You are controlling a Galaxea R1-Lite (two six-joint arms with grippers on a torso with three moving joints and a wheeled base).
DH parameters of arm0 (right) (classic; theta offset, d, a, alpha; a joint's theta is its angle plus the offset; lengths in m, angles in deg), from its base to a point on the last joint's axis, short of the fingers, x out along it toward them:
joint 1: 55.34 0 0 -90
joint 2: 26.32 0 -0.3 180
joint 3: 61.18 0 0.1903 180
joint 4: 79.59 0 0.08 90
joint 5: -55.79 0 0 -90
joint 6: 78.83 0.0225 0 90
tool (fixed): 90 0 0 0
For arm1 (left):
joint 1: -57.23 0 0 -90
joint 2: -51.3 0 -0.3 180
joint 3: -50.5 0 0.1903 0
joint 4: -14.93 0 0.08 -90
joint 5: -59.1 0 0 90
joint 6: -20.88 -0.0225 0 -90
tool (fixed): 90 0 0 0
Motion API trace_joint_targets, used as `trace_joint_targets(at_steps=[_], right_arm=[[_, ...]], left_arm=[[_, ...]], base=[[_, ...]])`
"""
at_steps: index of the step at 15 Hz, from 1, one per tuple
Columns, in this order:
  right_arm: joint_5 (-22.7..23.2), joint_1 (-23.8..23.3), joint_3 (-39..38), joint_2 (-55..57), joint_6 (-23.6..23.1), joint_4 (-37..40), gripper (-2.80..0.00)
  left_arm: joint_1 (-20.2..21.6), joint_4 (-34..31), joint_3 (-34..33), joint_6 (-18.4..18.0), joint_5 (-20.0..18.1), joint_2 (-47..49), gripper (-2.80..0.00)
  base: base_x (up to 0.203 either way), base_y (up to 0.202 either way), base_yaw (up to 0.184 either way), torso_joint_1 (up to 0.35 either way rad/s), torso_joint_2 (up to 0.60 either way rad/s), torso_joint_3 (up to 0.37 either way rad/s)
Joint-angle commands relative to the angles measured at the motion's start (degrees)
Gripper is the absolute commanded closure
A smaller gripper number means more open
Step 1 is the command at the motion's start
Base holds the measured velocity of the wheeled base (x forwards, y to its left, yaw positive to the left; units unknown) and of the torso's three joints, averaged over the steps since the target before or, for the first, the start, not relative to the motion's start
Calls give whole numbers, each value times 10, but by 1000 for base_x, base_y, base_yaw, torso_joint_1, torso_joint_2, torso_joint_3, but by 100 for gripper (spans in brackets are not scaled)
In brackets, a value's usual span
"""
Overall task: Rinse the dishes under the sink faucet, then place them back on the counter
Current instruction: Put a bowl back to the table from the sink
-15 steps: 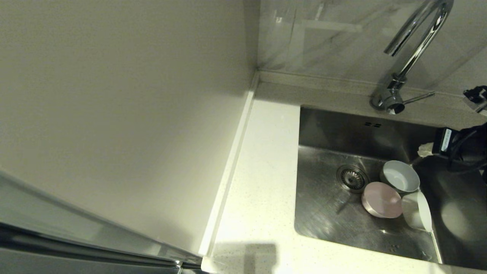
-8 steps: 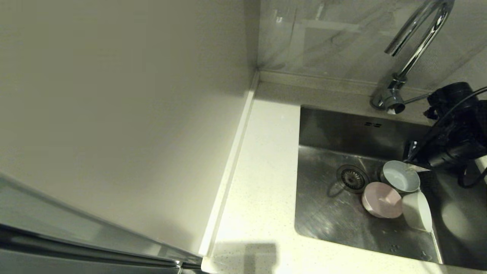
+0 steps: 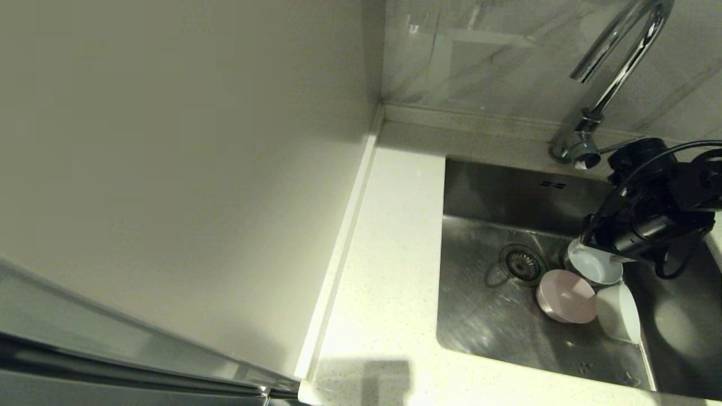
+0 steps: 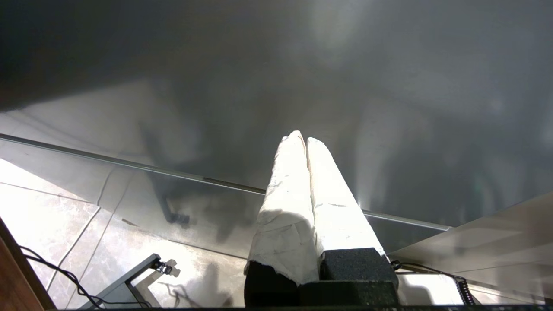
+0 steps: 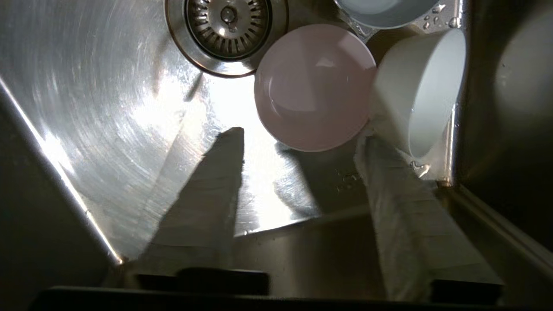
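Three dishes lie in the steel sink beside the drain. The grey-blue bowl is upright and partly hidden under my right arm. The pink bowl is upright, and the white bowl lies tipped on its side. My right gripper hangs open above them, holding nothing. The pink bowl lies just beyond its fingertips, and one finger is close beside the white bowl. The chrome faucet stands behind the sink. My left gripper is shut and empty, away from the sink.
The cream counter runs along the left of the sink, bounded by a beige wall panel. The drain strainer lies left of the bowls. The sink's right wall is close to the white bowl.
My right arm has swung in from the right edge to above the bowls and come lower. Its jaws, shut a second ago, now stand open.
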Motion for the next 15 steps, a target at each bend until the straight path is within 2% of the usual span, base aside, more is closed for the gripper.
trace_joint_targets(at_steps=[1, 4, 6, 10, 15], right_arm=[[-1, -1, 0, 32, -10, -7, -280], [-1, -10, -5, 63, -83, -92, -280], [-1, -16, -6, 79, -107, -139, -280], [-11, -26, -5, 116, -134, -186, -280], [-28, -41, 5, 148, -137, -212, -280]], left_arm=[[-1, 0, 0, 1, 0, -2, 0], [-1, 0, 0, 1, 0, -2, 0], [0, 0, 0, 0, 0, -2, 0], [-1, 0, 0, 1, 0, -2, 0], [0, 0, 0, 1, 0, -2, 0]], base=[[0, 0, 0, 0, 0, 0], [0, 0, 0, 0, 0, 0], [0, 0, 0, 0, 0, 0], [0, 0, 0, 0, 0, 0], [0, 0, 0, 0, 0, 0]])
